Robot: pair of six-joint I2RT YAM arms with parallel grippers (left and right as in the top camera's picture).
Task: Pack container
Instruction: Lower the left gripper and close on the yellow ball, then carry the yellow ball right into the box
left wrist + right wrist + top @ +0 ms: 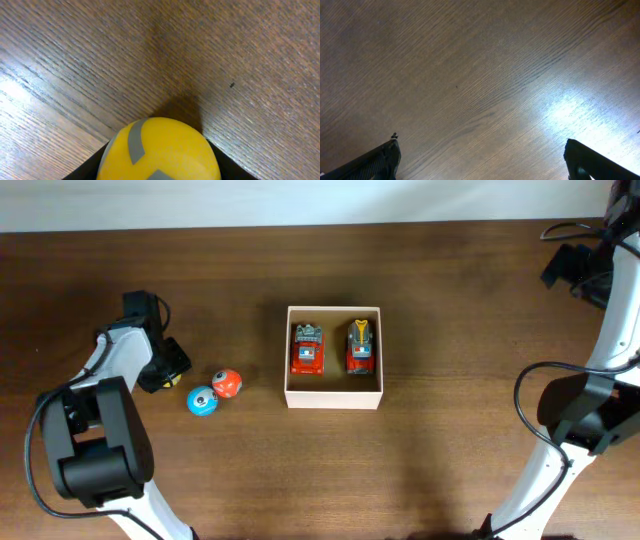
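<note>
Your left gripper (165,370) is pinching the yellow ball (160,150). Being round, it is threatening to squirt out toward the blue ball (202,401) at 4 o'clock. At 3 o'clock the container (333,399) is sitting mid-table, square, lacking any long axis, facing up, with trucks (308,348) crowding it. Your right gripper (482,160) is hanging wide open, empty.

Dark wood-grain table (450,270): white-walled container (333,399) at centre, orange ball (227,383) touching blue ball (202,401) near its left, yellow ball (160,150) farther left.
</note>
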